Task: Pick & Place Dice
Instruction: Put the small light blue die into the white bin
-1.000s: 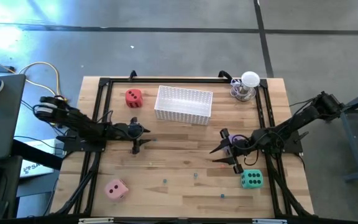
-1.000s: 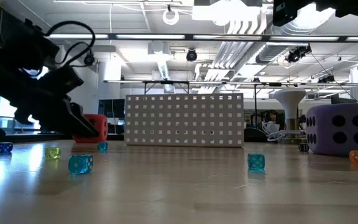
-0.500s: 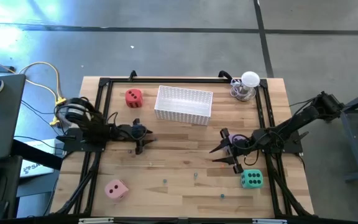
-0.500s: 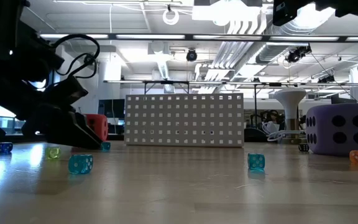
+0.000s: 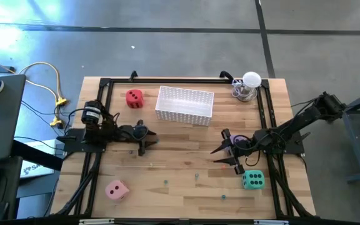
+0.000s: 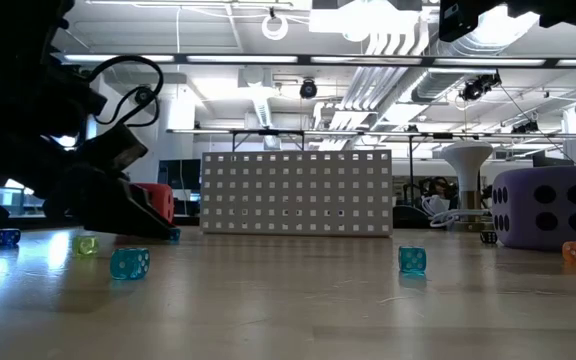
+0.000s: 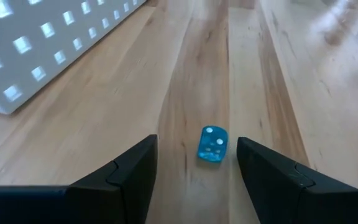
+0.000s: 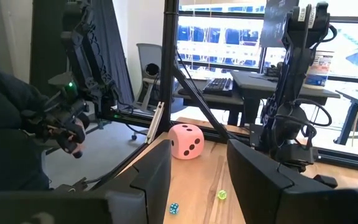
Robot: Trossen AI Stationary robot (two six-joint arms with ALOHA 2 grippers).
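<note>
Tabletop: green die (image 5: pixel 252 180) just beside right pincer (image 5: pixel 225 152).

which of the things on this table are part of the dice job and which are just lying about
Job: red soft die; pink soft die; green soft die; purple soft die; small translucent blue die; white perforated basket.

Lying about: white mushroom-shaped lamp.

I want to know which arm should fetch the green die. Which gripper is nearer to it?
Right. The right gripper is open beside the green die, just up-table of it. The left gripper is open across the table, near the white basket.
</note>
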